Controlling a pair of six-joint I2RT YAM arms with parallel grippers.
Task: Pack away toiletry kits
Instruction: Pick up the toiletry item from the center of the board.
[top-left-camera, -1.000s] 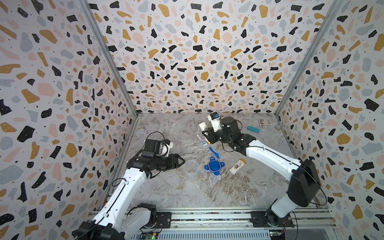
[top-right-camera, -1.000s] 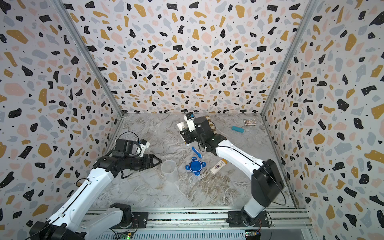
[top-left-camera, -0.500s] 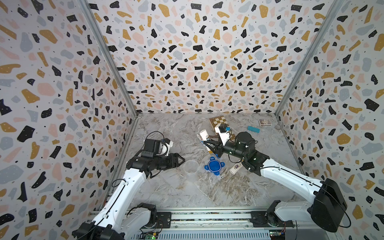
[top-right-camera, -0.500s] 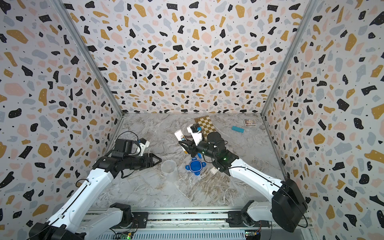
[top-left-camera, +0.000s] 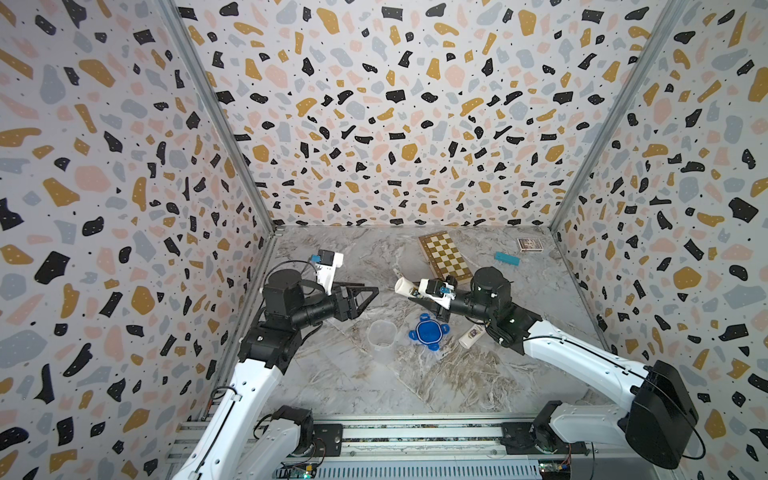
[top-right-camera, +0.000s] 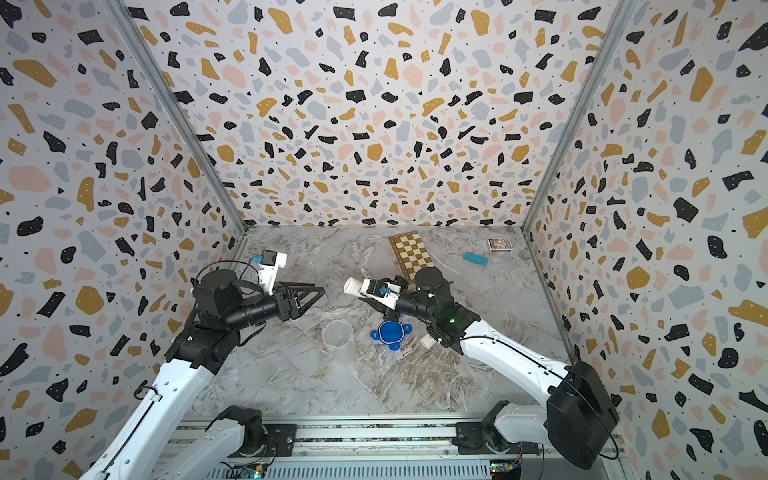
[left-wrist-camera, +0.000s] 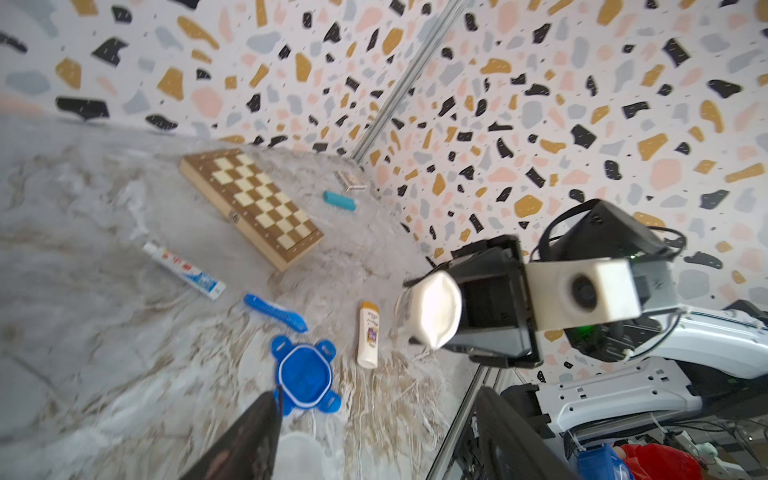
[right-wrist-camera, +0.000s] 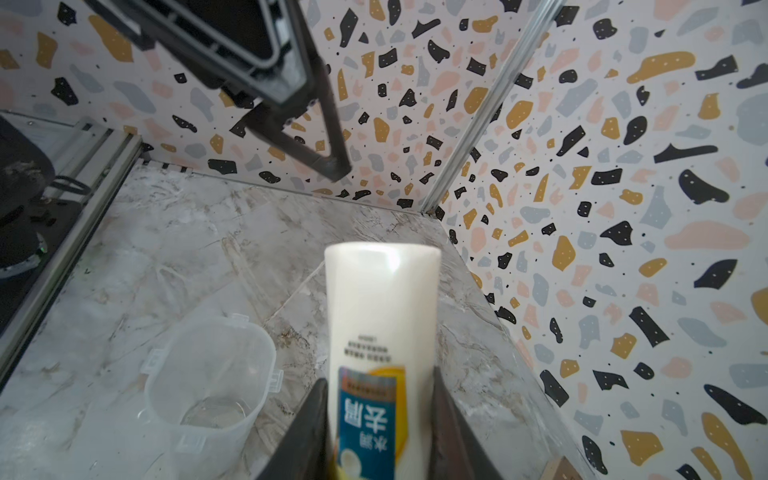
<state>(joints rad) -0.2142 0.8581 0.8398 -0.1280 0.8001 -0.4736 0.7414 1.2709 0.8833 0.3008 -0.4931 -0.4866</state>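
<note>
1 bottle (right-wrist-camera: 382, 299): clamped in the right gripper (right-wrist-camera: 380, 419), off the table, long axis near level, free end pointing at the left arm.
Tub (right-wrist-camera: 257, 395): open and upright on the table, below the bottle's free end and a little toward the robot. How high the bottle rides above it is hard to judge.
Lid (top-left-camera: 428, 332): flat, just beside the tub, on the right arm's side.
Left gripper (top-left-camera: 368, 293): jaws apart, empty, hovering near the tub's far side, facing the bottle.
Next move, likely: right arm tips the free end down and carries it over the tub mouth.
Unpacked: 2nd bottle (top-left-camera: 471, 336), toothbrush (left-wrist-camera: 274, 311), tube (left-wrist-camera: 183, 270), all on the table.
</note>
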